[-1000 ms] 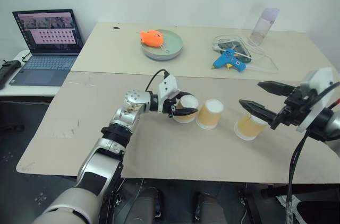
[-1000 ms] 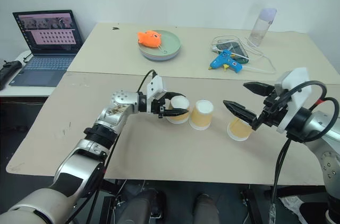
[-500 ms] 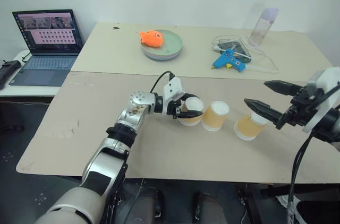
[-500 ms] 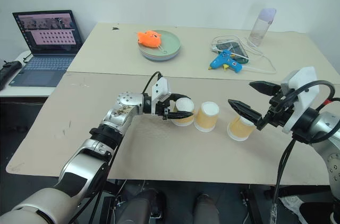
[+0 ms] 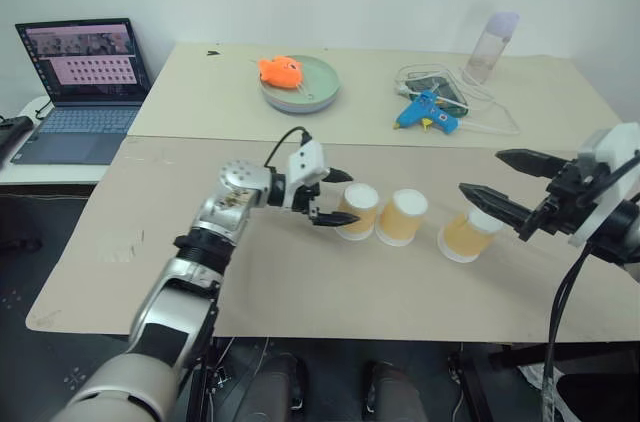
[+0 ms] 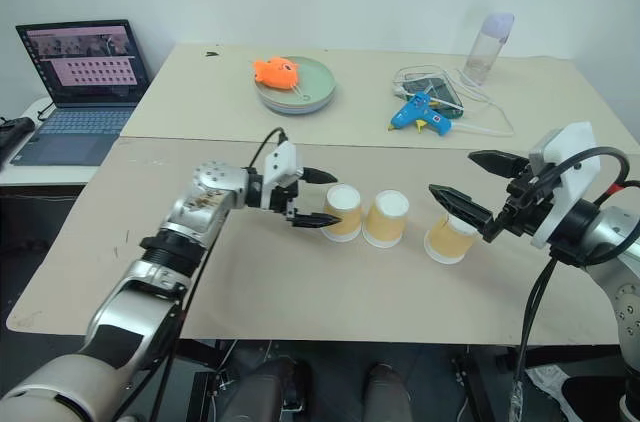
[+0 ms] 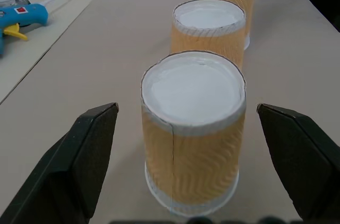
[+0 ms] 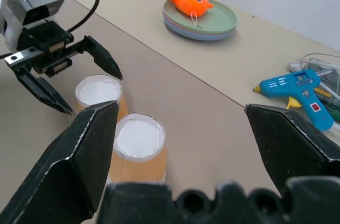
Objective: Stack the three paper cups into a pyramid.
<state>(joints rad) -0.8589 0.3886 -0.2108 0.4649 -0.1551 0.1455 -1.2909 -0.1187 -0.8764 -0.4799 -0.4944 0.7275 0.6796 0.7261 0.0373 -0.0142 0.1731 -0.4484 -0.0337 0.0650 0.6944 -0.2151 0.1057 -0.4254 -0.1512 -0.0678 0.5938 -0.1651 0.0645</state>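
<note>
Three paper cups stand upside down in a row on the near tan table: the left cup (image 5: 357,210), the middle cup (image 5: 402,217) close beside it, and the right cup (image 5: 468,235) a little apart. None rests on another. My left gripper (image 5: 335,199) is open just left of the left cup, with a finger (image 7: 79,165) on either side and clear of it. My right gripper (image 5: 480,170) hangs open above and behind the right cup, holding nothing. The right wrist view shows the left cup (image 8: 100,94) and the middle cup (image 8: 139,139).
On the far table are a green plate (image 5: 318,92) with an orange toy fish (image 5: 282,70), a blue glue gun (image 5: 428,112) among cables, and a translucent bottle (image 5: 490,47). A laptop (image 5: 80,77) sits on a side desk at the left.
My left gripper has opened, let go of the left cup and drawn back to the left. The cup stays standing beside the middle cup. The right arm has kept still.
</note>
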